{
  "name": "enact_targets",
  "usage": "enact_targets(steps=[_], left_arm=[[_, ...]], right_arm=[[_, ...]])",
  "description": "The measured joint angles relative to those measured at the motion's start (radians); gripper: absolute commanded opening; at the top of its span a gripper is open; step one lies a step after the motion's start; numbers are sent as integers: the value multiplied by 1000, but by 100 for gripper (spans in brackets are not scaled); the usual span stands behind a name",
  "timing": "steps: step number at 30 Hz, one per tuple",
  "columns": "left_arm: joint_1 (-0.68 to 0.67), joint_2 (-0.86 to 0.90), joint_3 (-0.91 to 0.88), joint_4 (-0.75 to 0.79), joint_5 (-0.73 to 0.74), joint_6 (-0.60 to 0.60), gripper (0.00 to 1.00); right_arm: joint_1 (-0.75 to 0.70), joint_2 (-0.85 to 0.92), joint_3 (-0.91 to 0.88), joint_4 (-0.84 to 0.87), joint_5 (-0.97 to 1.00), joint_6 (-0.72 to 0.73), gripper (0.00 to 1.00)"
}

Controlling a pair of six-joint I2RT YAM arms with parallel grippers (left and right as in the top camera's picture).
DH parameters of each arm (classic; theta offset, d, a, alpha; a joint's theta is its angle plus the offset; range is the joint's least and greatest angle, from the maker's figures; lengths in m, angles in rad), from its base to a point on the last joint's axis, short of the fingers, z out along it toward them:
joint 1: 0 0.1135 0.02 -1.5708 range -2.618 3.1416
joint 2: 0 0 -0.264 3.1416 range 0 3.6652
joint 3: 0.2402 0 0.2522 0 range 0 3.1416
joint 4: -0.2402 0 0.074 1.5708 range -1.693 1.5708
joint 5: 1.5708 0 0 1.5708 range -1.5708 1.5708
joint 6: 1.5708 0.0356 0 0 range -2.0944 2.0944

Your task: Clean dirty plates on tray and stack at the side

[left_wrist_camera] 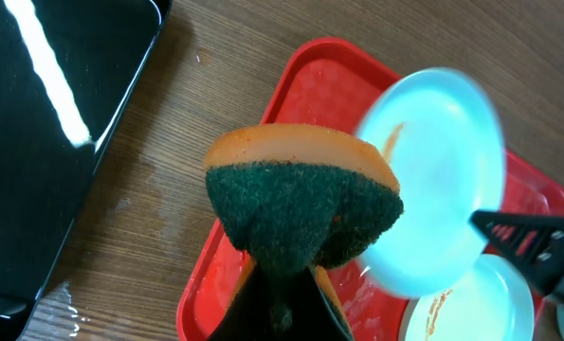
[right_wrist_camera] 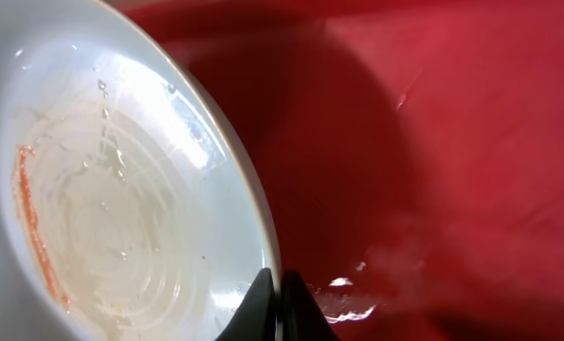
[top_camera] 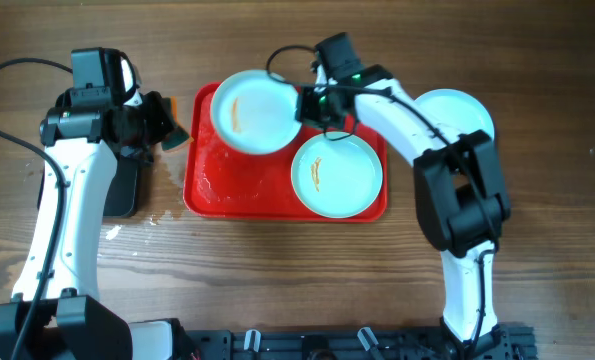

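The near plate (top_camera: 349,182) lies flat in the tray's (top_camera: 202,195) 5 o'clock corner, with an orange smear (top_camera: 317,175) on it. Just off the tray's 9 o'clock edge, the left gripper (top_camera: 162,123) pinches a sponge (left_wrist_camera: 300,204), green face outward, above the table beside a black tray (top_camera: 127,192). At the 11 o'clock corner, the right gripper (top_camera: 305,105) has its jaws pressed on the 3 o'clock rim of a wet, smeared tilted plate (top_camera: 249,110). The 3rd plate (top_camera: 464,112) rests on the table (top_camera: 537,250) at the tray's 2 o'clock.
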Motion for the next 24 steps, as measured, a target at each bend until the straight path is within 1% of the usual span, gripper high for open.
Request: enact_targets(steps=[2, 4, 6, 10, 13, 17, 19, 24], left_arm=[[0, 0, 0, 0, 0, 0, 4], [0, 0, 0, 0, 0, 0, 4], [0, 0, 0, 0, 0, 0, 4], [0, 0, 0, 0, 0, 0, 4], [0, 0, 0, -1, 0, 0, 4], [0, 0, 0, -12, 0, 0, 4], [0, 0, -4, -16, 0, 0, 4], [0, 0, -48, -26, 13, 0, 4]], right_arm=[[46, 0, 0, -24, 13, 9, 4], [103, 0, 3, -90, 39, 40, 4], [125, 0, 3, -148, 85, 61, 4], [146, 0, 2, -210, 146, 76, 4], [173, 0, -28, -189, 155, 82, 4], [231, -15, -83, -105, 154, 139, 5], [242, -28, -110, -80, 155, 167, 4], [243, -34, -125, -56, 154, 184, 4]])
